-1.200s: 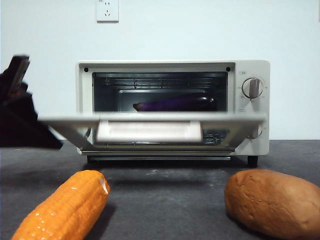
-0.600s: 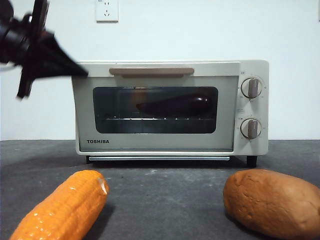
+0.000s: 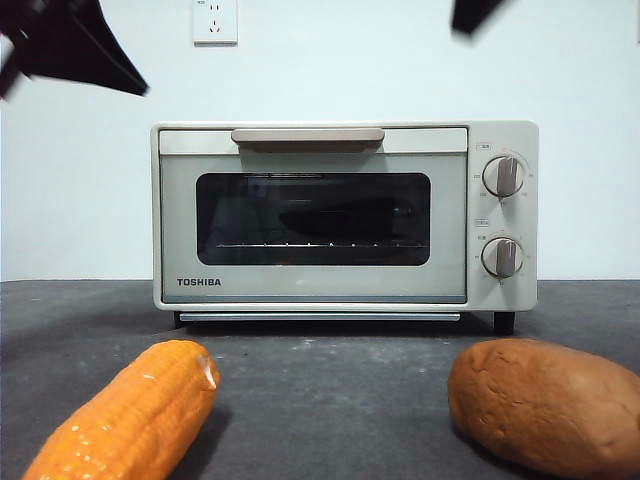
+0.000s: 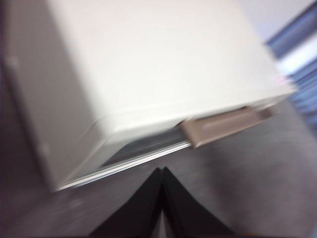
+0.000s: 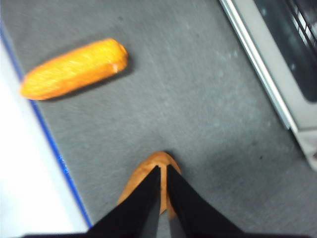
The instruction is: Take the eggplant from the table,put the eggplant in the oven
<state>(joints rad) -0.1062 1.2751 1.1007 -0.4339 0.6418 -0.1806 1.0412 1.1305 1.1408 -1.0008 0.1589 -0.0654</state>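
White wall behind with a socket high up, dark grey counter (image 3: 330, 390) in front, and the story sits right in the middle: the eggplant (image 3: 345, 216) lies inside the oven (image 3: 345, 215), a dark long shape on the wire rack, dim behind the glass. And the door is shut now! A second ago it hung partly open with the purple skin plain to see; half a second ago it had swung up with a dark arm right at the oven's upper corner. Now that arm has lifted away, showing black at the top corner of the front view. The left hand (image 4: 162, 171), fingers pressed together and holding nothing, hangs above the oven's top edge, near its left corner, blurred as if on the move. The right hand (image 5: 163, 171), also pressed together and empty, hovers over the brown potato-like lump (image 5: 143, 181), with the orange corn cob (image 5: 74, 69) well apart on the counter. Both extras look untouched. By my read, eggplant in, door closed: the job looks done, only the arms' retreat remaining.
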